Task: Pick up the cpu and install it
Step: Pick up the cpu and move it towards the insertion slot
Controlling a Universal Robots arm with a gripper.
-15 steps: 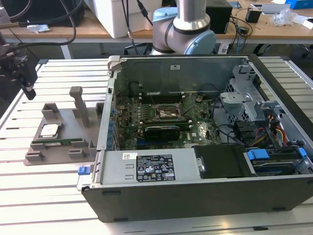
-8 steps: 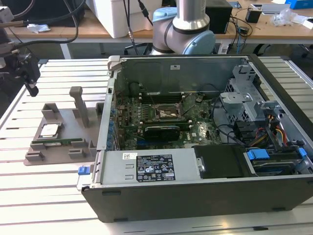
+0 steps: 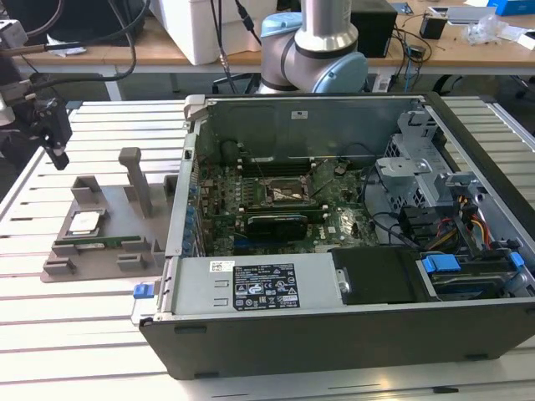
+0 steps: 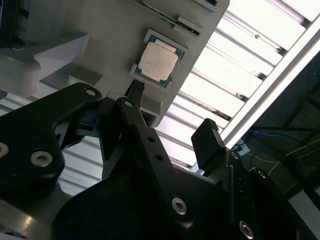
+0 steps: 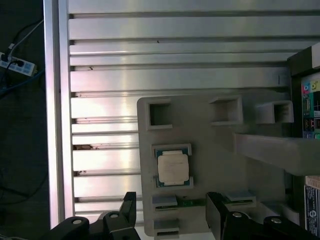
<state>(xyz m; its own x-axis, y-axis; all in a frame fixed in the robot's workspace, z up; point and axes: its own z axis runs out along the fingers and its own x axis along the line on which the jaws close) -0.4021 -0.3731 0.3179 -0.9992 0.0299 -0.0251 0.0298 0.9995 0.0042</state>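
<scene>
The cpu [image 3: 86,221], a small square chip with a silvery top, lies flat in a recess of the grey holder plate [image 3: 92,266] at the exterior view's left, beside the open computer case [image 3: 334,334]. It also lies there in both wrist views, cpu [image 5: 173,167] and cpu [image 4: 158,59]. My gripper [image 3: 57,154] hangs above the table, behind the holder and well clear of the chip. In the first wrist view the gripper [image 5: 172,207] is open, its two black fingers spread wider than the chip, nothing between them. The black socket frame [image 3: 284,194] sits on the motherboard inside the case.
A tall grey post [image 3: 138,180] and several raised blocks stand on the holder plate. A thin green memory stick [image 3: 100,243] lies along the plate's near side. The case wall [image 3: 185,167] rises right of the holder. The slatted aluminium table [image 3: 84,334] surrounds everything.
</scene>
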